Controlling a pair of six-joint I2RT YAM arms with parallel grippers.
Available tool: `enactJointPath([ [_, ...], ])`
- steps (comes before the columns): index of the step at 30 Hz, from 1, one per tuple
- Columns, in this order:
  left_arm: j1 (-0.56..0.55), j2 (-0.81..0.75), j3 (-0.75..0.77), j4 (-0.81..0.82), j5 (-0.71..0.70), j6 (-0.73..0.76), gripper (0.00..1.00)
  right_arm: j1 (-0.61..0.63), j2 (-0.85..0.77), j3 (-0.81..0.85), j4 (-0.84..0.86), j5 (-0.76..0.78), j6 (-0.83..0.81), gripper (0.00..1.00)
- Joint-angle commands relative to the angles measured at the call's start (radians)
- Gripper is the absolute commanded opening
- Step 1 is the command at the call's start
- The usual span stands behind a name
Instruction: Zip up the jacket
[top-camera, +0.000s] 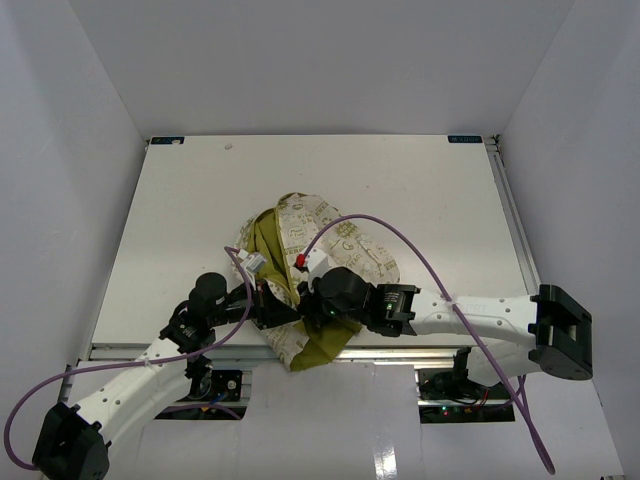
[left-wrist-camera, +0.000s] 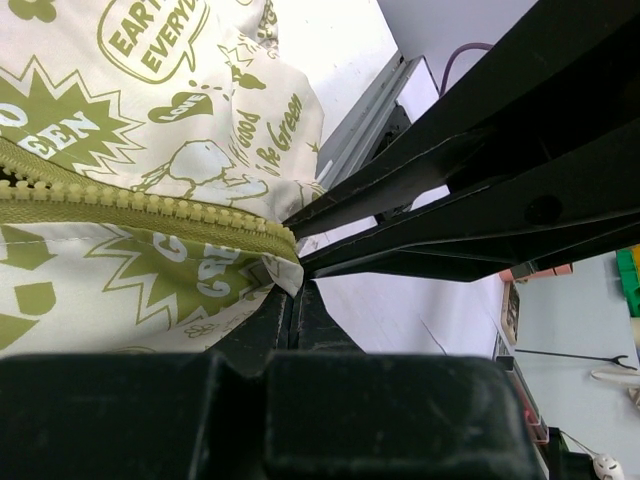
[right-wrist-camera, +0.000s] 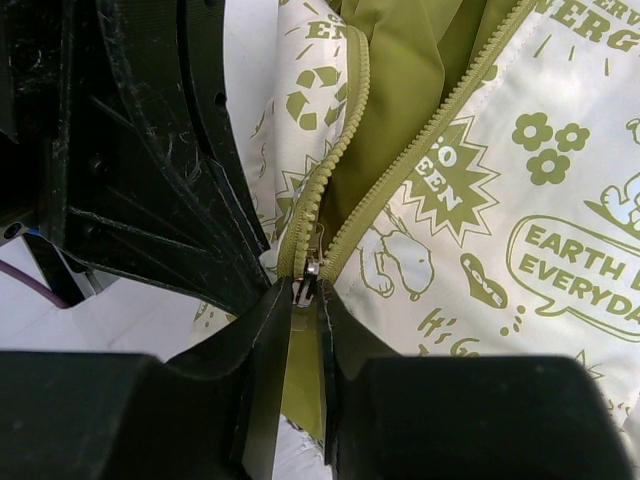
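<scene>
The jacket (top-camera: 330, 245) lies bunched at the near middle of the table (top-camera: 200, 200). Our left gripper (left-wrist-camera: 292, 300) pinches the fabric at the foot of the zipper (right-wrist-camera: 400, 170). Our right gripper (right-wrist-camera: 305, 292) pinches the zipper pull (right-wrist-camera: 311, 270). If the left grip slips, we expect the cloth to ruck up and jam the pull.

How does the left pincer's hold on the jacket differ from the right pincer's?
The left pincer clamps the jacket by cream fabric at the zipper's end; the right pincer pinches the zipper pull. The left pincer's jaws are fully together; the right pincer's leave a thin slit filled by the metal pull. Both are black and close together.
</scene>
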Motion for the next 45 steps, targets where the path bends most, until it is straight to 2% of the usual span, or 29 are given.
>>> enactJointPath([
  [1, -0.002, -0.017, 0.012, 0.019, 0.003, 0.011, 0.0, 0.007, 0.011, 0.025, 0.04, 0.007, -0.001, 0.08],
  [7, -0.002, -0.016, 0.011, 0.019, 0.003, 0.009, 0.0, 0.007, -0.011, 0.005, 0.095, -0.002, -0.012, 0.08],
  [17, -0.004, -0.026, 0.005, 0.022, 0.016, -0.002, 0.0, 0.007, -0.014, -0.002, 0.216, 0.135, -0.082, 0.08],
  [26, -0.011, -0.028, 0.003, 0.022, 0.016, -0.008, 0.0, 0.001, 0.004, -0.008, 0.317, 0.192, -0.117, 0.08],
  [35, -0.013, -0.027, -0.003, 0.025, 0.009, -0.012, 0.0, -0.031, 0.081, 0.064, 0.334, 0.228, -0.139, 0.08],
  [40, -0.013, -0.03, -0.014, 0.012, -0.04, -0.024, 0.0, -0.064, 0.087, 0.094, 0.281, 0.239, -0.162, 0.08],
  [42, -0.013, -0.026, -0.034, -0.013, -0.127, -0.062, 0.1, -0.114, 0.079, 0.131, 0.188, 0.186, -0.153, 0.12],
  [44, -0.013, -0.015, -0.043, -0.05, -0.198, -0.098, 0.32, -0.189, 0.07, 0.159, 0.125, 0.113, -0.129, 0.19],
  [45, -0.013, -0.012, -0.042, -0.074, -0.263, -0.131, 0.39, -0.215, 0.059, 0.16, 0.093, 0.087, -0.124, 0.28],
])
